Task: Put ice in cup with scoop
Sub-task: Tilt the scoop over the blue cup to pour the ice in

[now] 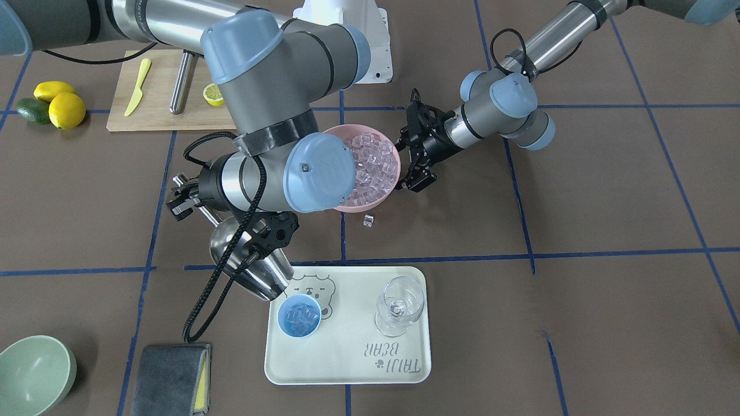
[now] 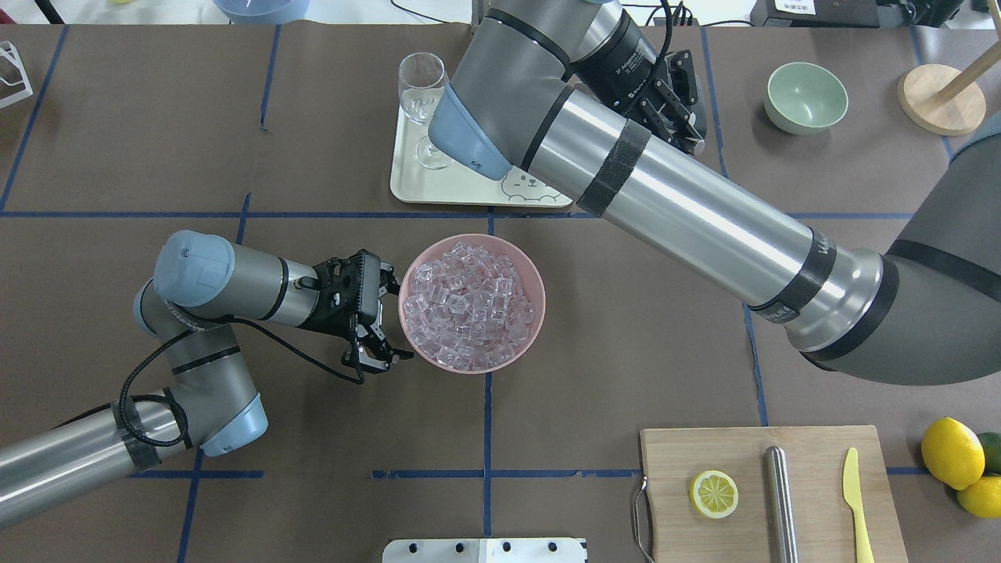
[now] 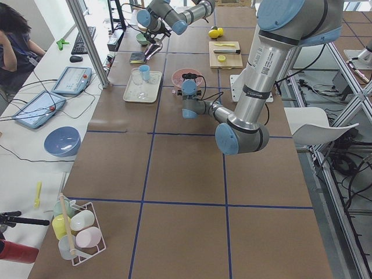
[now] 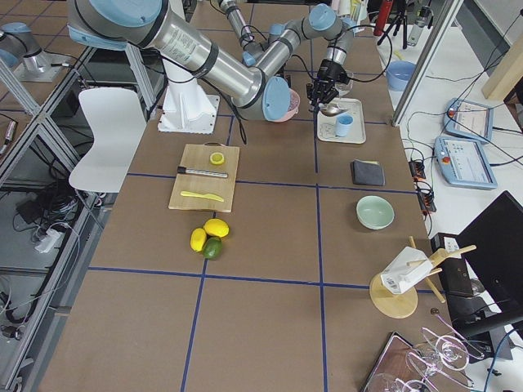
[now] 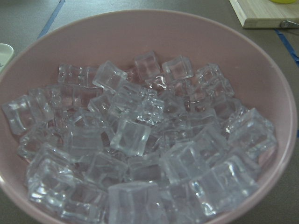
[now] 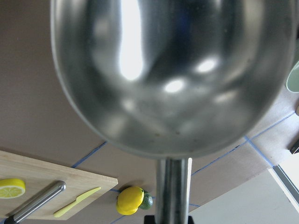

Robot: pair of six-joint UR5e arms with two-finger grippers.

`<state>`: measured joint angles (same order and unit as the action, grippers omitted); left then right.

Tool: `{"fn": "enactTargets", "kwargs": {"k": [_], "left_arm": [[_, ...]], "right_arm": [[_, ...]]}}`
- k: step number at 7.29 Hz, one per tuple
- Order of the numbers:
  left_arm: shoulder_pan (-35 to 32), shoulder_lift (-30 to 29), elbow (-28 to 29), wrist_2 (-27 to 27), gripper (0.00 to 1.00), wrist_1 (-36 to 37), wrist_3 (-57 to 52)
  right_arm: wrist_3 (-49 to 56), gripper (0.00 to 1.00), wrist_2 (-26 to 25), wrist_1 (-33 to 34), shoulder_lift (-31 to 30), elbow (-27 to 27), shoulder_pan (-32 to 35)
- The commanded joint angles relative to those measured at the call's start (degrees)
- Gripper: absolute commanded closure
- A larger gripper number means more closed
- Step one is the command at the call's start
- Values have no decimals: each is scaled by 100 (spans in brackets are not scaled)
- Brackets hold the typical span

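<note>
The steel scoop (image 1: 254, 271) is tilted mouth-down right over the rim of the light-blue cup (image 1: 299, 315), which stands on a cream tray (image 1: 347, 361) and holds a few ice cubes. My right gripper (image 1: 184, 199) is shut on the scoop's thin handle (image 6: 172, 186). In the right wrist view the trough (image 6: 173, 70) is empty. A pink bowl (image 1: 378, 199) is full of ice (image 2: 469, 305). My left gripper (image 2: 389, 319) is open at the bowl's rim, with the ice (image 5: 140, 140) close before it. In the overhead view the right arm hides the cup.
One loose ice cube (image 1: 368, 220) lies on the table by the bowl. A clear wine glass (image 1: 399, 306) stands on the tray. There is also a pale green bowl (image 1: 32, 375), a grey cloth (image 1: 170, 378), and a cutting board (image 2: 766, 493) with a lemon half, a steel cylinder and a yellow knife.
</note>
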<state>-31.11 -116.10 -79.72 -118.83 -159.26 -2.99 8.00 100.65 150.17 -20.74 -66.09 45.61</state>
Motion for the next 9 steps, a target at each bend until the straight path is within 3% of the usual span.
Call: {"fn": "enactTargets", "kwargs": {"k": [1, 4, 6, 7, 9], "left_arm": [[0, 0, -9, 0, 0, 0, 0], [0, 0, -9, 0, 0, 0, 0], [0, 9, -9, 0, 0, -78, 0], [0, 9, -9, 0, 0, -79, 0], [0, 9, -9, 0, 0, -79, 0]], "right_arm": [[0, 100, 7, 3, 0, -9, 0], [-26, 100, 94, -14, 9, -53, 9], [-96, 100, 550, -93, -35, -157, 149], [-131, 100, 987, -137, -235, -489, 306], [-359, 100, 1298, -433, -1163, -1689, 526]]}}
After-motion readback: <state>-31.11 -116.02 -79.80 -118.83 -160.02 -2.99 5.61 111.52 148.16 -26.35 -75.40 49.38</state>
